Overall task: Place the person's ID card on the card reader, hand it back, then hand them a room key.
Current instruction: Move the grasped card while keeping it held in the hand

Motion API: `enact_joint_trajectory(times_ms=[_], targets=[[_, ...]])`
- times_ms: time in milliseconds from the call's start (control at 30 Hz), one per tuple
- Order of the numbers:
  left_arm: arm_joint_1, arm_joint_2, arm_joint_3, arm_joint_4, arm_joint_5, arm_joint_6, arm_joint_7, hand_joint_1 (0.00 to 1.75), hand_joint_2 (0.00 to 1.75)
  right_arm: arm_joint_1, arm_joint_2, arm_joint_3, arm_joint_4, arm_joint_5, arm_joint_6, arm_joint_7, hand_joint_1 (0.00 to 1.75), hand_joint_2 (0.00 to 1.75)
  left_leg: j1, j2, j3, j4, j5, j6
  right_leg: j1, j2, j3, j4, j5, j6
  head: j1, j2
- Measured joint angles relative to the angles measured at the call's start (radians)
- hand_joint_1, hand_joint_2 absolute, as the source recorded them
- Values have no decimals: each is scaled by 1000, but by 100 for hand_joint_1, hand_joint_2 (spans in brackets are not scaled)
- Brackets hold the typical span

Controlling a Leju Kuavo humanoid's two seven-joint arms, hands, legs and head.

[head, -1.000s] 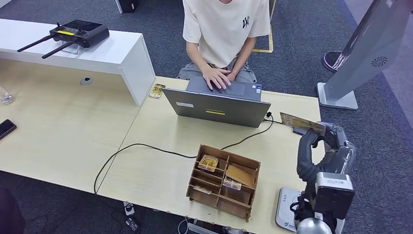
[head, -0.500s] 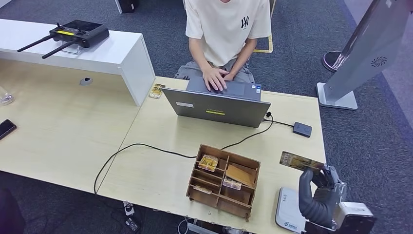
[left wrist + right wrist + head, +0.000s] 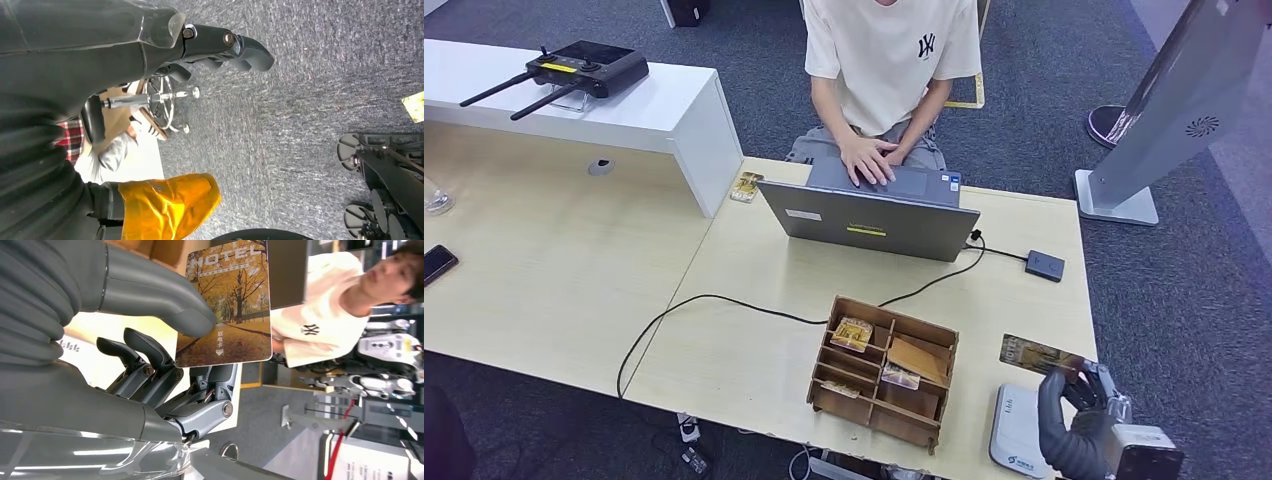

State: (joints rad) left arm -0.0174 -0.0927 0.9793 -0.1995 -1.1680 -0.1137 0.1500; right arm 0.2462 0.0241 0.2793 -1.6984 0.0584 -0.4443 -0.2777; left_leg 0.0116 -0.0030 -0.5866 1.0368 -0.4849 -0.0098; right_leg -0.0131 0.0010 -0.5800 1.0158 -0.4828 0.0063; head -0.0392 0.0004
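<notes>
My right hand is at the table's near right corner and pinches a card by one end, held flat above the tabletop. In the right wrist view the card reads HOTEL over a picture of autumn trees, with the thumb pressed on its face and darker fingers behind it. A small black card reader lies on the table's right side, wired to the laptop and apart from the card. My left hand hangs over grey carpet, its fingers loosely bent around nothing.
A person sits across the table typing on a grey laptop. A wooden divided box holding similar cards stands at the near middle. A white pad lies under my right hand. Another card lies by the white counter.
My right hand has drawn back from the black reader towards the table's near edge, still holding the card, and has dropped lower in the picture. The person keeps typing.
</notes>
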Motion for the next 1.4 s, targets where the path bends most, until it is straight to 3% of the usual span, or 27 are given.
enact_joint_trajectory(times_ms=[900, 1400], targets=[[0, 1, 39, 0, 2, -12, 11, 0, 175, 6, -131, 22, 62, 189, -15, 213, 175, 175, 0, 0, 0, 0, 0, 0, 0, 0, 0, 0, 0, 0, 0, 0], [1, 2, 53, 0, -6, -18, 17, 0, 175, 36, -200, 21, 94, 266, 35, 316, 175, 175, 0, 0, 0, 0, 0, 0, 0, 0, 0, 0, 0, 0, 0, 0]])
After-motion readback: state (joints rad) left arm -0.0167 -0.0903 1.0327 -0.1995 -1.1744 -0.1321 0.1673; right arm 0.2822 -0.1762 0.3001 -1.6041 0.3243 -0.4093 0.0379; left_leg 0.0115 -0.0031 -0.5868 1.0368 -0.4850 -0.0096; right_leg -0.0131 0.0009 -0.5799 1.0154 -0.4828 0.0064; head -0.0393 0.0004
